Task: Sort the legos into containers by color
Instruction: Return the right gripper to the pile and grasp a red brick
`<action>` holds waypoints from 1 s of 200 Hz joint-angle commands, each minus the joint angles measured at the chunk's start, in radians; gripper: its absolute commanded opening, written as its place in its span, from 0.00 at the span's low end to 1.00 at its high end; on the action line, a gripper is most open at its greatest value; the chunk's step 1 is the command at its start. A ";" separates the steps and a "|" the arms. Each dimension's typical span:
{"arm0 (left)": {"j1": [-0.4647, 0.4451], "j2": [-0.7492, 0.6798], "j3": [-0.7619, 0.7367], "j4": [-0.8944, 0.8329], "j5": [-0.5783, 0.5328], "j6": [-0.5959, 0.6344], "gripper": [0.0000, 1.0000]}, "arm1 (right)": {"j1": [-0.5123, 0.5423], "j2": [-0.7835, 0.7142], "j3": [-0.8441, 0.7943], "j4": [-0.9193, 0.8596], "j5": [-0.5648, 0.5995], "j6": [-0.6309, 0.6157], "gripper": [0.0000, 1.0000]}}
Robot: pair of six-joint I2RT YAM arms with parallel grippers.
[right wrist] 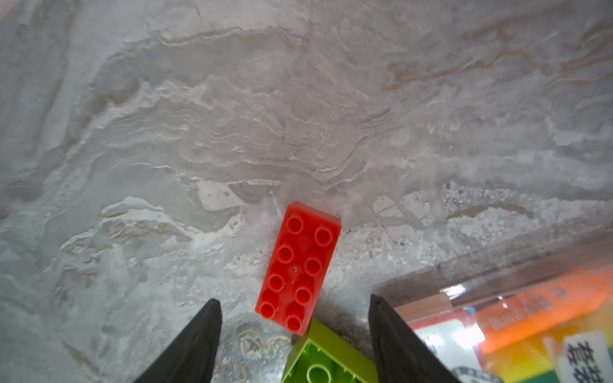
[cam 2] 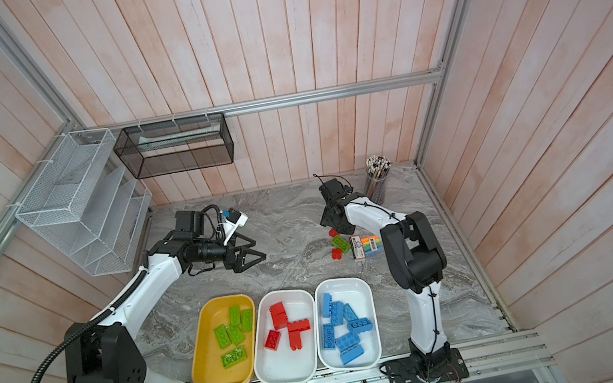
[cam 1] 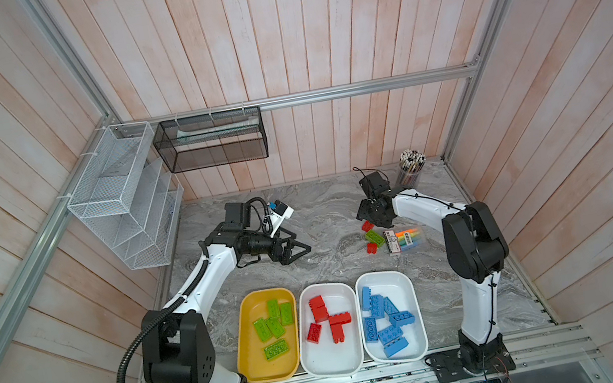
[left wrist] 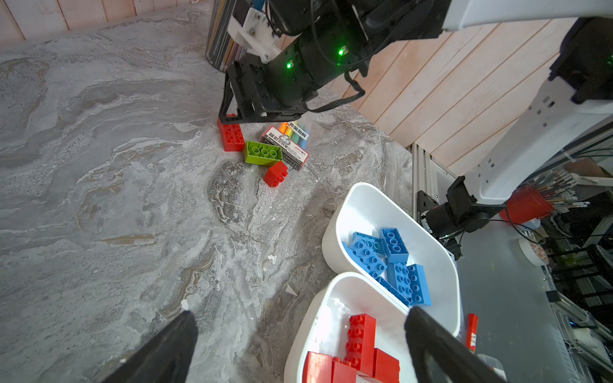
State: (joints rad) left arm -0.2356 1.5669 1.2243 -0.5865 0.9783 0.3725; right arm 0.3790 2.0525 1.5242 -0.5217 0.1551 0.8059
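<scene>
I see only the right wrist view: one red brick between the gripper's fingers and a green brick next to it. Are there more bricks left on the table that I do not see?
Observer: Yes, one more. A small red brick lies beside the striped pack. The green brick sits between it and your red brick.
Operator: Which tray takes the red ones?
Observer: The middle white tray. It holds only red bricks.
Operator: Is the left gripper in my way?
Observer: No. In both top views the left gripper is open and empty, well to the left of your bricks.
</scene>
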 commanded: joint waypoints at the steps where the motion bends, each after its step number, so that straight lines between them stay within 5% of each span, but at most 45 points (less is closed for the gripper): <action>1: 0.005 -0.010 -0.016 0.010 -0.004 0.005 1.00 | 0.000 0.040 0.031 -0.026 0.029 0.023 0.68; 88: 0.006 -0.005 -0.014 0.008 0.007 0.005 1.00 | 0.003 0.152 0.116 -0.070 0.078 -0.030 0.50; 126: 0.007 -0.008 -0.010 0.001 0.000 0.009 0.99 | 0.005 0.165 0.135 -0.093 0.102 -0.072 0.30; 150: 0.006 -0.010 -0.003 -0.003 0.002 0.008 0.99 | 0.010 0.088 0.134 -0.083 0.110 -0.143 0.18; 200: 0.006 -0.023 -0.008 0.007 0.007 0.000 0.99 | 0.081 -0.256 -0.061 0.040 0.003 -0.418 0.19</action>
State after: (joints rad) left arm -0.2356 1.5669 1.2243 -0.5869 0.9783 0.3725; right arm 0.4011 2.0125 1.5650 -0.5537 0.2192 0.5697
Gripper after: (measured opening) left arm 0.994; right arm 0.308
